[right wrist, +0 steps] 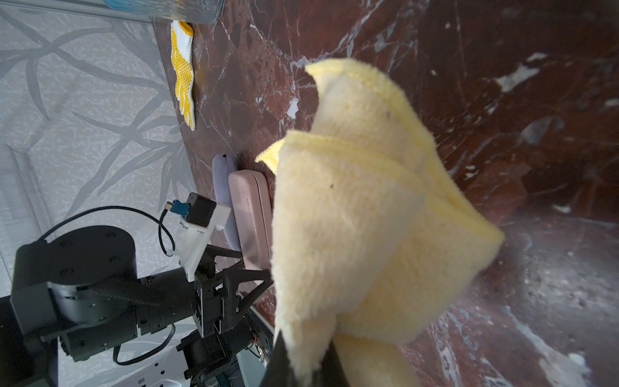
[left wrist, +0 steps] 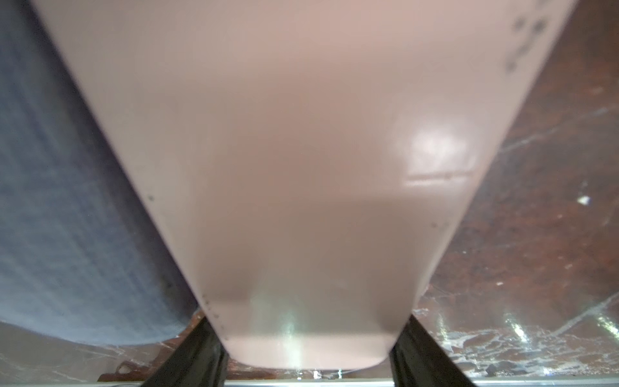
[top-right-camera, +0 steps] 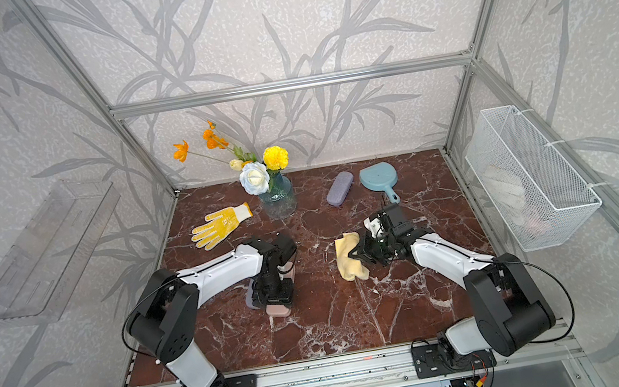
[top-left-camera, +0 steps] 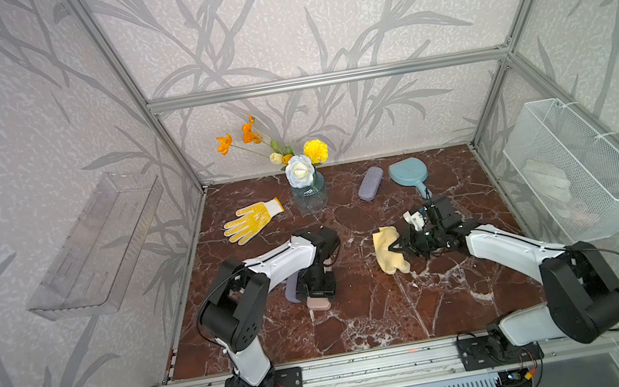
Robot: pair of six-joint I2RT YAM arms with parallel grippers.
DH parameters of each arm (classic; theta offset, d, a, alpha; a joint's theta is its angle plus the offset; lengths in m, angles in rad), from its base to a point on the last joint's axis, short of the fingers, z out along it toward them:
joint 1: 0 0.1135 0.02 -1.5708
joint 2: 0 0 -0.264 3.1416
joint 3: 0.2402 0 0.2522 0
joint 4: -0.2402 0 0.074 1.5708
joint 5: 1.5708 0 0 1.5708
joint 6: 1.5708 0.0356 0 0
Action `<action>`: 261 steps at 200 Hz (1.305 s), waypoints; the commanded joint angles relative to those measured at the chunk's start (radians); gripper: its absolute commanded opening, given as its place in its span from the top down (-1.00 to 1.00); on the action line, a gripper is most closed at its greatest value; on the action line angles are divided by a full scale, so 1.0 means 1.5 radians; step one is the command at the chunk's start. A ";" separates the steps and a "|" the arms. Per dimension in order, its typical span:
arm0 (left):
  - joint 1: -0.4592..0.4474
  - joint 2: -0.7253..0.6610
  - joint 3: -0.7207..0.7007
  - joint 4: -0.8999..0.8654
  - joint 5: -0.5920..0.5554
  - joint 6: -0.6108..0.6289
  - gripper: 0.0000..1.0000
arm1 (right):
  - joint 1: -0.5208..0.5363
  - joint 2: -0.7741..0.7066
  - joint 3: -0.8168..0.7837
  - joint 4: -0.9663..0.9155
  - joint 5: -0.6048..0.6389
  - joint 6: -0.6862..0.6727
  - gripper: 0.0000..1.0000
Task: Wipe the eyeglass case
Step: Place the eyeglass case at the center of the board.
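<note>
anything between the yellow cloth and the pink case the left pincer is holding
Nothing visible. Only bare marble tabletop separates the yellow cloth in the right pincer from the pink eyeglass case. The left pincer clamps that case, and the purple case beside it lies on its far side.

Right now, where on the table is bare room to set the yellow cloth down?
Bare marble lies along the front edge, and mid-table between the pink case and the yellow cloth. The back row is crowded: glove, vase, lilac case, blue paddle.
</note>
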 commanded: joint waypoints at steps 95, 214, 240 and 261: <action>0.049 -0.003 -0.001 0.034 -0.048 0.043 0.56 | 0.008 0.019 0.004 -0.005 0.000 -0.019 1.00; 0.050 -0.062 0.005 0.043 -0.029 0.042 -0.66 | 0.011 0.037 0.016 -0.012 -0.002 -0.025 1.00; 0.048 -0.068 0.009 0.033 -0.030 0.040 -0.69 | 0.010 0.037 0.021 -0.017 -0.004 -0.028 1.00; 0.040 -0.110 0.042 -0.012 -0.063 0.035 -0.70 | -0.001 0.031 0.042 -0.056 -0.002 -0.057 1.00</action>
